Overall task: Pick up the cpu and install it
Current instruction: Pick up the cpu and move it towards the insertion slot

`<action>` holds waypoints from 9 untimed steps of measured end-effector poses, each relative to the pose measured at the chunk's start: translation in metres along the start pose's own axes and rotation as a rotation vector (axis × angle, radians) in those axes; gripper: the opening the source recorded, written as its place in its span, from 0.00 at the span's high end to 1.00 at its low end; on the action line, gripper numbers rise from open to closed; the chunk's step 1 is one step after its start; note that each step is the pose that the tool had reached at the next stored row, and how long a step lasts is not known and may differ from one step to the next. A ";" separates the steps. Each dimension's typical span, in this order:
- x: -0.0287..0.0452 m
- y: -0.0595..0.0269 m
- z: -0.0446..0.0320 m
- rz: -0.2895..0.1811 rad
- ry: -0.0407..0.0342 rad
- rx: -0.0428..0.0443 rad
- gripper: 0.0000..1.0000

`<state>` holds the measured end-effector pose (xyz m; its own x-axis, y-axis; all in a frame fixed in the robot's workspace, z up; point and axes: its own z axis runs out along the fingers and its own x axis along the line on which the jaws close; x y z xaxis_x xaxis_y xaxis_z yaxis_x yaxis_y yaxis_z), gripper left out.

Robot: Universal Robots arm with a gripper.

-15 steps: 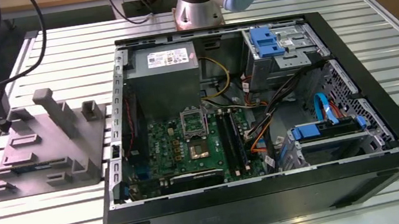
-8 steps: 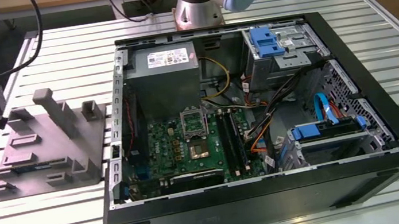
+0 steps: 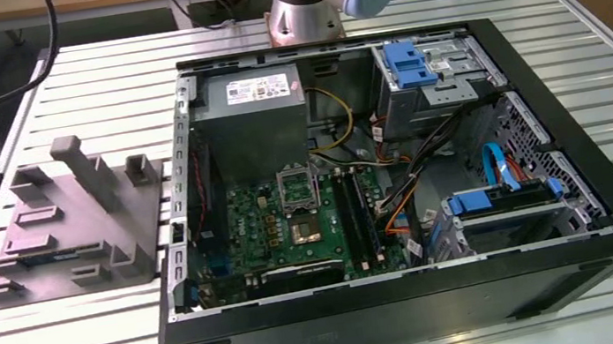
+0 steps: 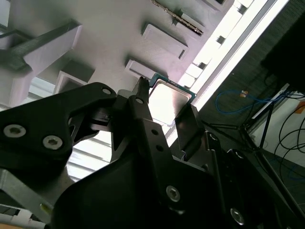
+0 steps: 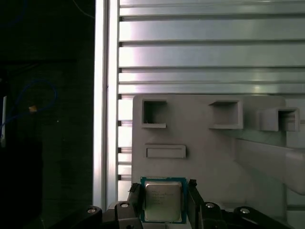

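Note:
The cpu (image 5: 163,200) is a small square chip with a silver top and a green rim, and it sits between my two dark fingers. My gripper (image 5: 163,190) is shut on the cpu, one finger pressing each opposite edge. In the second wrist view the cpu (image 4: 169,98) gleams between the fingertips (image 4: 141,98) of the gripper (image 4: 166,109). It hangs above the grey plastic holder block (image 5: 209,148), near the block's edge. In the exterior view the holder block (image 3: 65,226) lies on the slatted table at the exterior view's left, with the open computer case (image 3: 378,171) beside it.
Inside the case the green motherboard (image 3: 289,223) carries a silver socket frame (image 3: 296,182) with a dark centre. Cables, drive bays with blue tabs (image 3: 412,65) and a power supply (image 3: 255,99) crowd the case. The arm's base (image 3: 308,3) stands behind it. Slatted aluminium table (image 5: 209,47) surrounds the block.

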<state>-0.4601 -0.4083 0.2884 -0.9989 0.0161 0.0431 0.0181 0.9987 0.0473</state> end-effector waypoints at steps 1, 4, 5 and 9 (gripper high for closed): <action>0.0001 0.0001 -0.0018 0.000 0.0000 0.0000 0.53; 0.0003 0.0003 -0.0070 0.000 0.0000 0.0000 0.53; 0.0004 0.0004 -0.0088 0.000 0.0000 0.0000 0.53; 0.0007 0.0007 -0.0155 0.000 0.0000 0.0000 0.53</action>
<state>-0.4602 -0.4083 0.3040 -0.9989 0.0161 0.0431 0.0181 0.9987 0.0473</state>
